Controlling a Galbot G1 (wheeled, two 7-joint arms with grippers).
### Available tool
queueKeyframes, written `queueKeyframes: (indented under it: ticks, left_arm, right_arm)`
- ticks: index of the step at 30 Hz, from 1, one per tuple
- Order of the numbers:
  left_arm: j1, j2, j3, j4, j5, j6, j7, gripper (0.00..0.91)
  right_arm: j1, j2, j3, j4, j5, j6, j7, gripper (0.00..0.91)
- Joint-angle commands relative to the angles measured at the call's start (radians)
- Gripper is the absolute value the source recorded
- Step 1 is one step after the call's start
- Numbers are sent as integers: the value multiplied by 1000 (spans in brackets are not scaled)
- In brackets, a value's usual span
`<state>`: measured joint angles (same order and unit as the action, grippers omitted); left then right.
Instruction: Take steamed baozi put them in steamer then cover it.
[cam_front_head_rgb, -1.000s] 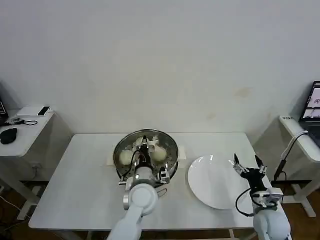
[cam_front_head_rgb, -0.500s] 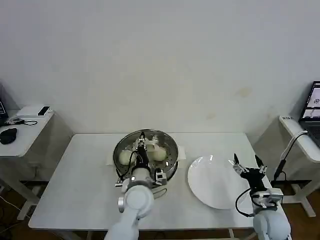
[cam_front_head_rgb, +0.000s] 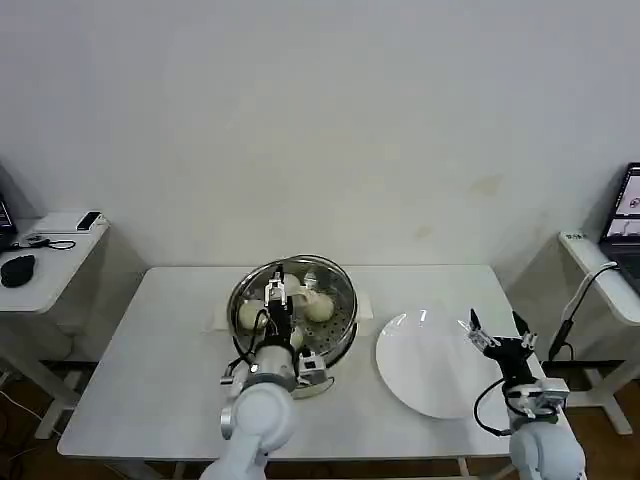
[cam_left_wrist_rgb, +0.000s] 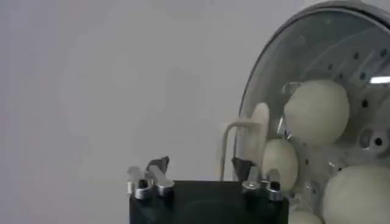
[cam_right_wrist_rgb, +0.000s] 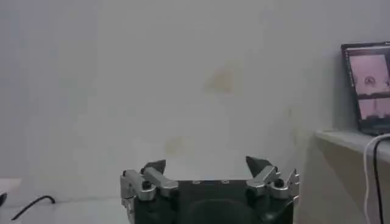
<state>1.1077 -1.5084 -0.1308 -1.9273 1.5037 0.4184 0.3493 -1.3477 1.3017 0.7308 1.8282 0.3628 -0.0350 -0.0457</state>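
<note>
The left arm (cam_front_head_rgb: 258, 420) is glossy white and rounded, ending in a grey wrist collar with thin black cables looping over it; the left gripper (cam_left_wrist_rgb: 200, 175) has a black block body with small silver knuckles and dark pointed fingertips; the right gripper (cam_right_wrist_rgb: 207, 173) looks alike, black-bodied with silver linkages, on a white forearm trailing a black cable

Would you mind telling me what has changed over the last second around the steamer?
The left gripper has opened and shifted slightly to its left. The cover stays on the steamer with the baozi under it. The right gripper and the white plate have not moved.
</note>
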Motion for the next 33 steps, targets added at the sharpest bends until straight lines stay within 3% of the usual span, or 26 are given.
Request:
queueKeyframes:
  ticks: [1, 17, 27, 33]
  left_arm:
    - [24, 17, -13, -67, -47, -17, -4, 907]
    - [92, 84, -89, -243, -158, -21, 59, 907]
    - [158, 151, -324, -349, -578, -27, 9, 907]
    - [195, 143, -467, -294, -876, -136, -77, 907]
  right_arm:
    - [4, 0, -2, -6, -2, -1, 0, 907]
    - [8, -9, -5, -5, 9, -23, 6, 907]
    - [11, -13, -19, 16, 22, -48, 15, 907]
    - [9, -17, -42, 33, 43, -76, 23, 907]
